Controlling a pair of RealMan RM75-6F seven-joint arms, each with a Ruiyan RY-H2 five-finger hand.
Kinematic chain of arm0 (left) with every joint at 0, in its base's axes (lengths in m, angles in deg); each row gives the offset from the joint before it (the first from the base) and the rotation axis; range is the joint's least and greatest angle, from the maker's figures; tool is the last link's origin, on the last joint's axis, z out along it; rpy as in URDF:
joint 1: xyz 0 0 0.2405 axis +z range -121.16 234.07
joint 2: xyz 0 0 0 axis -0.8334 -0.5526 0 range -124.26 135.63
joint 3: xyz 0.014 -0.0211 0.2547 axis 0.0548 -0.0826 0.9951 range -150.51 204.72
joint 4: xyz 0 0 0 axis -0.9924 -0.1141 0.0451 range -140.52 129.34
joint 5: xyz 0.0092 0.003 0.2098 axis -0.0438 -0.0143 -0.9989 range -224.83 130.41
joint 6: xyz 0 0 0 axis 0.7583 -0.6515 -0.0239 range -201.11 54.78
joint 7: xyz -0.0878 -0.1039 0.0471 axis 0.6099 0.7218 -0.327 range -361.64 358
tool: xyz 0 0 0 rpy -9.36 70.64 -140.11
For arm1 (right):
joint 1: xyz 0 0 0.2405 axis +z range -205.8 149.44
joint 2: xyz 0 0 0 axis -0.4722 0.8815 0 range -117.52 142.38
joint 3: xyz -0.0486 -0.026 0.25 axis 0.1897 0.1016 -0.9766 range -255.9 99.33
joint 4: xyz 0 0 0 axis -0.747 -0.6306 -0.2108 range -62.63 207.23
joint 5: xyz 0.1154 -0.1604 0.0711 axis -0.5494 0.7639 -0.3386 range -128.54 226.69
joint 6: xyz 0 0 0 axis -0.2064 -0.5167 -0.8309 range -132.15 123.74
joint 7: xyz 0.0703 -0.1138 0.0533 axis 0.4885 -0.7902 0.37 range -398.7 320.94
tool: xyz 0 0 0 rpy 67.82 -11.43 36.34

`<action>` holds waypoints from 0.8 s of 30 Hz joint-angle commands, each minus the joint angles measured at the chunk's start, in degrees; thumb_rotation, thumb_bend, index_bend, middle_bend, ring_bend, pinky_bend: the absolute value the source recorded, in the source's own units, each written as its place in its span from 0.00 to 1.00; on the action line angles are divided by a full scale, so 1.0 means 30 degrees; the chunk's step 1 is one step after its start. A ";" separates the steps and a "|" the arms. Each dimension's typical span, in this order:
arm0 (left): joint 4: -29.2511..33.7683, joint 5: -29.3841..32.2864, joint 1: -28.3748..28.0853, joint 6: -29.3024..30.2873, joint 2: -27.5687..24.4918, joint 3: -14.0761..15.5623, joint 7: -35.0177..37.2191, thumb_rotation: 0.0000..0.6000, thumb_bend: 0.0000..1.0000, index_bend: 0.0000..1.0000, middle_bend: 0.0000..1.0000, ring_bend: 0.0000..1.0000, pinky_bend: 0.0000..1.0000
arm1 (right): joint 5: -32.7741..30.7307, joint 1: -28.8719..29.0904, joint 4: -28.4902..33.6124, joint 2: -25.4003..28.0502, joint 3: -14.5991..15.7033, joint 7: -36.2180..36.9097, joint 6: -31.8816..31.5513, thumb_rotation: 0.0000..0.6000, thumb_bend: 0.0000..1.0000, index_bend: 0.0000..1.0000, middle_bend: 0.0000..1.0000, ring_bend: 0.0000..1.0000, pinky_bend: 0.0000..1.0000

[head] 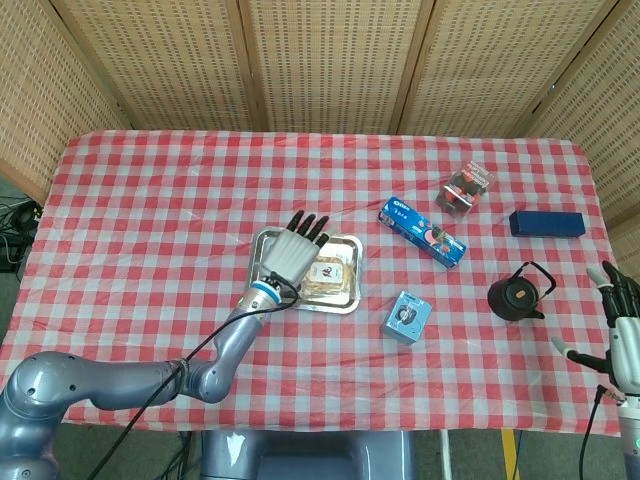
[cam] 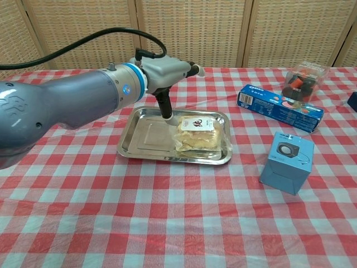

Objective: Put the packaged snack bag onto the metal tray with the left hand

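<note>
The clear snack bag (cam: 197, 134) with a white label lies flat in the right half of the metal tray (cam: 146, 138), also seen from above as the bag (head: 329, 276) on the tray (head: 349, 299). My left hand (cam: 164, 77) hovers just above the tray's far left part with fingers spread and nothing in it; from the head view the left hand (head: 291, 256) sits left of the bag. My right hand (head: 619, 330) shows at the far right edge, fingers apart and empty.
A blue speaker box (cam: 287, 162) stands right of the tray. A long blue packet (cam: 280, 108), a clear box of dark items (cam: 302, 81), a black teapot (head: 517, 296) and a dark blue box (head: 546, 223) lie further right.
</note>
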 commanded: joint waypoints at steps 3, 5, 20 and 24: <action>0.2650 -0.2006 0.1533 0.2084 -0.1624 0.0669 0.1286 1.00 0.12 0.00 0.00 0.00 0.00 | -0.0219 0.0014 -0.0148 -0.0062 -0.0036 -0.0169 0.0101 1.00 0.06 0.11 0.00 0.00 0.00; 0.3777 -0.3020 0.2393 0.3260 -0.2456 0.1130 0.1737 1.00 0.12 0.00 0.00 0.00 0.00 | -0.0385 0.0013 -0.0213 -0.0075 -0.0074 -0.0192 0.0179 1.00 0.06 0.09 0.00 0.00 0.00; 0.6262 -1.1265 1.2002 1.2715 -0.7309 0.7694 0.7170 1.00 0.12 0.00 0.00 0.00 0.00 | -0.0906 0.0172 -0.0190 -0.0471 -0.0035 -0.2868 0.0500 1.00 0.06 0.00 0.00 0.00 0.00; 0.5207 -1.2125 1.3748 1.3780 -0.7300 0.8486 0.8391 1.00 0.12 0.00 0.00 0.00 0.00 | -0.0700 0.0220 -0.0159 -0.0561 0.0115 -0.3153 0.0557 1.00 0.06 0.00 0.00 0.00 0.00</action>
